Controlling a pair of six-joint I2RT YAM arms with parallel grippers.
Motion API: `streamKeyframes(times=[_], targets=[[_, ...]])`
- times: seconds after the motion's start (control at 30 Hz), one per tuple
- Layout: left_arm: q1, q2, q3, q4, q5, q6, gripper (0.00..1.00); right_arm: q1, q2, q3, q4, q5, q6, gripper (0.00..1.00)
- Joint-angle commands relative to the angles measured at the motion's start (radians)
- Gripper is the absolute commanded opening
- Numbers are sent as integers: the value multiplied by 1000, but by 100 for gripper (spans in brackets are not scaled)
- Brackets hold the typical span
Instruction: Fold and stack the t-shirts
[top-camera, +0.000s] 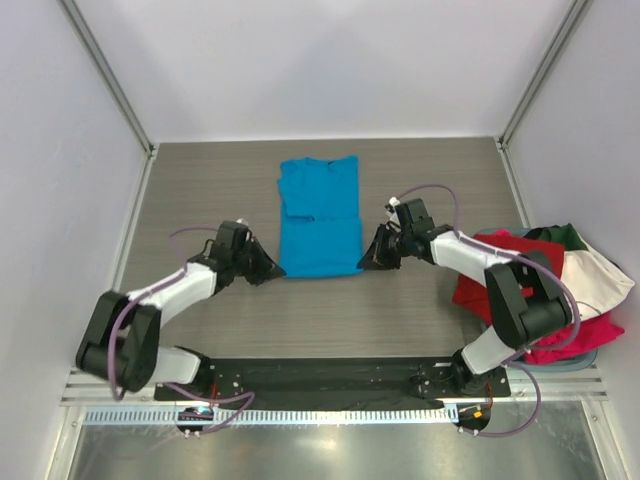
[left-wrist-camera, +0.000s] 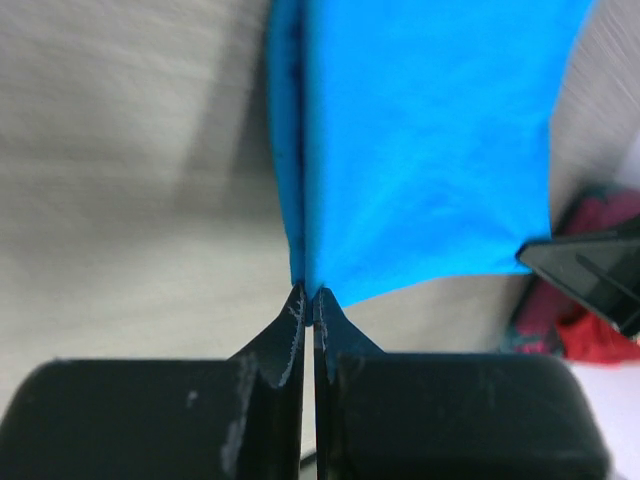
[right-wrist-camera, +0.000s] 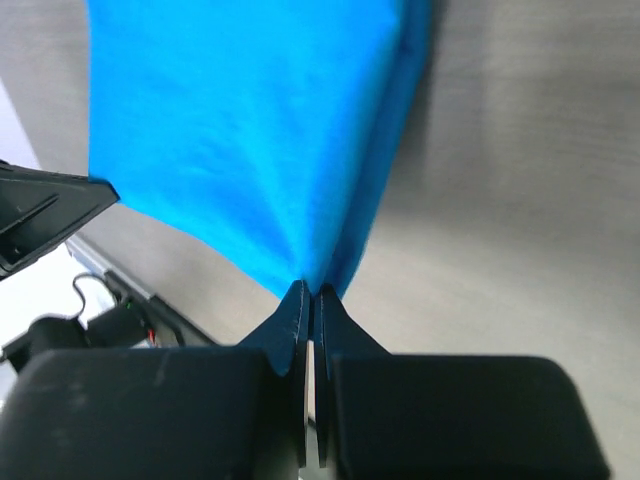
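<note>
Left wrist view shows the left gripper (left-wrist-camera: 308, 296) pinched closed on a blue t-shirt (left-wrist-camera: 430, 140) corner, the right gripper (right-wrist-camera: 309, 290) likewise; uneven pulling could free 1 corner, skewing the fold.

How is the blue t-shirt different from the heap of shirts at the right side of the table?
The blue t-shirt lies flat, partly folded, in the centre; the heap is crumpled at the right edge. The blue t-shirt is one colour; the heap mixes red, white and dark green. The left gripper and right gripper pinch the blue t-shirt's near corners; nothing holds the heap. Both are cloth.
</note>
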Motion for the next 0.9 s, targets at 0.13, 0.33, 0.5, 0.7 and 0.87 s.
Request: streamKeyframes(times=[0.13,0.33,0.5,0.7,0.87], targets=[[-87,-263,-47,-152,12,-59,0,39,-252,-40,-169,16,-36,1],[-107,-423,19,-296,7,-84,0,45,-371,-48,-264,44,-41,1],[-104,-435,98,-342,-34,-73,0,45,-371,50,-304,99,-59,1],[-55,-285,206,-261,-19,-63,0,17,-176,274,-321,139,-99,1],[14,-150,318,-213,-24,-46,0,-35,-4,449,-319,137,-107,1]])
